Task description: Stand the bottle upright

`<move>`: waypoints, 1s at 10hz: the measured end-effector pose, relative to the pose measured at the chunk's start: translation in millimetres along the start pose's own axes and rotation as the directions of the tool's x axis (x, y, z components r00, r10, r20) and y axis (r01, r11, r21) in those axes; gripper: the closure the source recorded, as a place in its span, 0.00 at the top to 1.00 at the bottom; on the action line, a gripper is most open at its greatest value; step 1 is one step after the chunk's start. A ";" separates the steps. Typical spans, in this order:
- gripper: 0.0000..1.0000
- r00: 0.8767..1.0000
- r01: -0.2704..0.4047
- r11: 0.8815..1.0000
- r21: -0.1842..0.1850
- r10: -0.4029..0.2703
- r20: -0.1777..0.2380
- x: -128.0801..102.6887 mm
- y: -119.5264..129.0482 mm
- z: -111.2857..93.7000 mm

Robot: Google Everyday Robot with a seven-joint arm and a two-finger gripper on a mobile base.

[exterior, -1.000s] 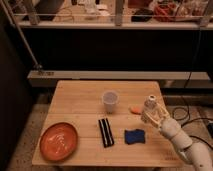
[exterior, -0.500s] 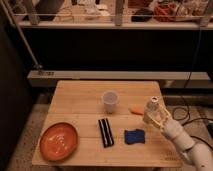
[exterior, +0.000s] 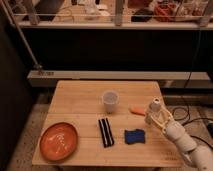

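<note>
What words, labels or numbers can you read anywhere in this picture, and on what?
None can be read.
The bottle, at the gripper by the right edge of the table, shows no legible label.
The cup, plate and blue object show no text.

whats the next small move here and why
Probably lower the bottle straight down onto the table. It sits cap-up, roughly upright, in the gripper near the table's right edge, and whether its base touches the wood is unclear.
</note>
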 end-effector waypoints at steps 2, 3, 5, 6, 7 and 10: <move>0.06 1.000 0.003 1.000 0.019 -0.003 -0.007 -0.7 -3.0 -9.8; 0.06 1.000 0.002 1.000 0.030 -0.002 -0.008 0.0 -5.2 -15.7; 0.06 1.000 -0.006 0.999 0.036 0.006 -0.008 4.8 -7.0 -23.8; 0.06 1.000 -0.011 0.999 0.037 0.011 -0.006 7.5 -8.1 -26.4; 0.06 1.000 -0.025 0.999 0.037 0.025 -0.002 13.1 -9.1 -28.9; 0.06 0.999 -0.053 0.998 0.034 0.054 -0.009 27.3 -11.8 -31.3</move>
